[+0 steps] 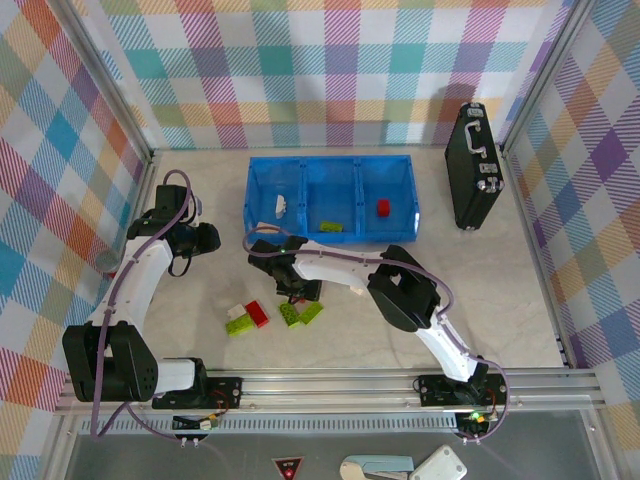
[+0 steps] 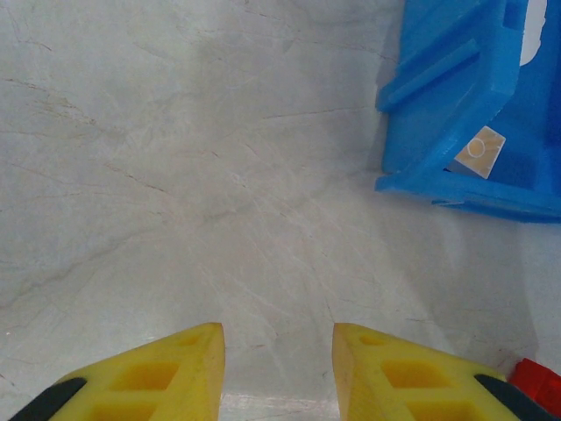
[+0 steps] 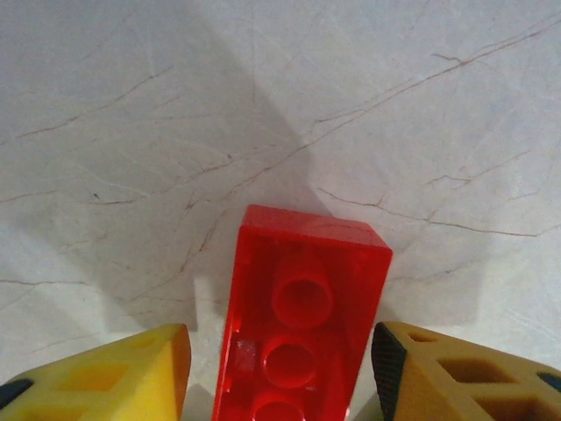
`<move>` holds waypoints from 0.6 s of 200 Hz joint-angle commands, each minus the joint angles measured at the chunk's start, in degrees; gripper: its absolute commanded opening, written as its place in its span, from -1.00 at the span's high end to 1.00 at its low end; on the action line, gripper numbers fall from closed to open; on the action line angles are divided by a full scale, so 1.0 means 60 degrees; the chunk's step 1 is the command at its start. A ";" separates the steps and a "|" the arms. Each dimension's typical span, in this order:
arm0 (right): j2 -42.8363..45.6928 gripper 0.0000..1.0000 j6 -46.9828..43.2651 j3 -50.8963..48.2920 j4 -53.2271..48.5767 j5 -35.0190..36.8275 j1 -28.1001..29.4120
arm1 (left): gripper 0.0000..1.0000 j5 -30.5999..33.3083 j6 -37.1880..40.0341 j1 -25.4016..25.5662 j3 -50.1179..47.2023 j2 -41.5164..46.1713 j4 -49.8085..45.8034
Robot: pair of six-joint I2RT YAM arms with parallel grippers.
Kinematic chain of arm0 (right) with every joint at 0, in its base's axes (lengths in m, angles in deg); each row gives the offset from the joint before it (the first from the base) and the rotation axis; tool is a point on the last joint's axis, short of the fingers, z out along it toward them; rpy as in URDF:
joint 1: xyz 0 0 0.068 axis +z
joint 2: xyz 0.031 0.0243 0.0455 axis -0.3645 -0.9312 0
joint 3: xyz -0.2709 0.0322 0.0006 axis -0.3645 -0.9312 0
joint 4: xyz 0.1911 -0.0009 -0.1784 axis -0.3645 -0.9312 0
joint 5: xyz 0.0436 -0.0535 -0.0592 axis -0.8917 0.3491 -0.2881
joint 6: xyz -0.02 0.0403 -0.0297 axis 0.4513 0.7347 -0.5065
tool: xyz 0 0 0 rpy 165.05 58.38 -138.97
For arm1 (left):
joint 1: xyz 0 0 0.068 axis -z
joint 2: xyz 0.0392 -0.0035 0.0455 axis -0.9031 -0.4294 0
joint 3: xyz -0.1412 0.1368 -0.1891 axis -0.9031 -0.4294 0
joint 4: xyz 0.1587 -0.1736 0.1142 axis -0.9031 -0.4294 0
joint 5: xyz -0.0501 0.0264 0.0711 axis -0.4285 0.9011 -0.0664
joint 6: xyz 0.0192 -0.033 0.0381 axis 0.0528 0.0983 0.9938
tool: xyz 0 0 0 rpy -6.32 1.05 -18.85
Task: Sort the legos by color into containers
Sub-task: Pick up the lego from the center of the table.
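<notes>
A red lego [image 3: 302, 307] lies hollow side up on the table between the fingers of my right gripper [image 3: 280, 351]. The gripper is open, with a strip of table showing between its left finger [image 3: 131, 377] and the brick. From above, this gripper [image 1: 296, 290] sits low in front of the blue tray [image 1: 262, 172]. The tray's compartments hold a white lego [image 1: 281, 206], a green lego [image 1: 330, 226] and a red lego [image 1: 383, 207]. Loose on the table lie a green lego [image 1: 238, 322], a red one [image 1: 257, 313] and two more green ones [image 1: 301, 313]. My left gripper [image 1: 205, 238] [image 2: 278, 351] is open and empty.
A black case [image 1: 473, 165] stands upright at the back right. The tray's corner [image 2: 456, 114] and a white brick inside it [image 2: 480, 149] lie ahead and right of my left fingers. A red piece [image 2: 539, 381] shows at that view's lower right edge.
</notes>
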State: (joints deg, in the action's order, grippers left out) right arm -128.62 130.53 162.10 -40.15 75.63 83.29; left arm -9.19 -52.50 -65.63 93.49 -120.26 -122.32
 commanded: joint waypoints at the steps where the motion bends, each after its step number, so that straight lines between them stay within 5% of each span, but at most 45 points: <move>1: -0.0220 -0.13 0.0196 0.0240 -0.0222 0.0153 0.0060 | 0.25 -0.0119 0.0124 -0.0129 -0.0127 0.0141 -0.0029; 120: -0.0383 0.06 0.0211 0.0219 -0.0242 0.0083 0.0053 | 0.25 -0.0131 0.0154 -0.0131 -0.0084 -0.0031 -0.0102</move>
State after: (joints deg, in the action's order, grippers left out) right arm -129.60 131.15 162.36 -39.93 75.61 83.29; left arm -9.19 -52.48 -65.63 93.46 -120.26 -122.34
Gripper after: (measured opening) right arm 0.483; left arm 0.372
